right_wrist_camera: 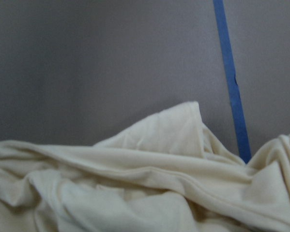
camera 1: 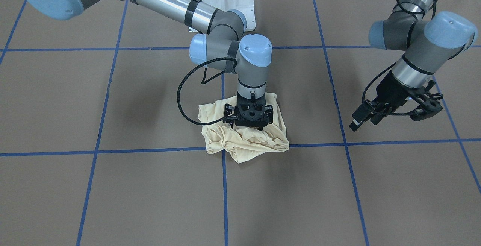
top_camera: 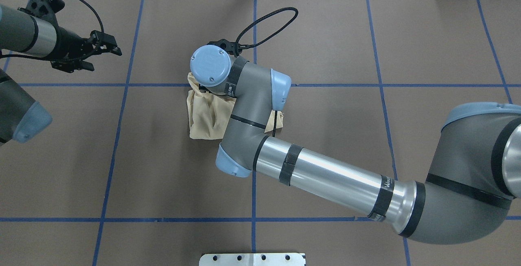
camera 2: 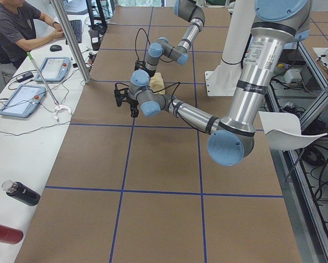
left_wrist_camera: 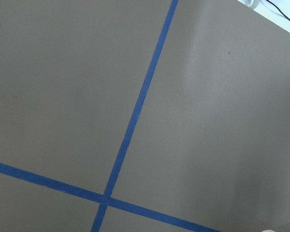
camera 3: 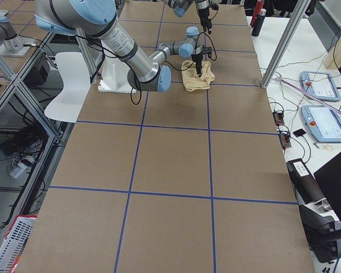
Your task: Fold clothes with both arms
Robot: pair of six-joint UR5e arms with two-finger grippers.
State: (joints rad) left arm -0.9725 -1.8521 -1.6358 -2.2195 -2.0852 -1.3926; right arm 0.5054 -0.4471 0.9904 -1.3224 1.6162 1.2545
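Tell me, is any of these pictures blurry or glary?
Right wrist view: the cream T-shirt looks soft, slightly out of focus. Left wrist view: a pale sheen on the brown table. Front-facing view: sharp, with a faint shadow beside the T-shirt.

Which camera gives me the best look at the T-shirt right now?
Exterior front-facing: the whole crumpled T-shirt shows, with only the right gripper over it. Overhead, the right arm hides much of it; the right wrist shows folds only; side views show it small; left wrist, not at all.
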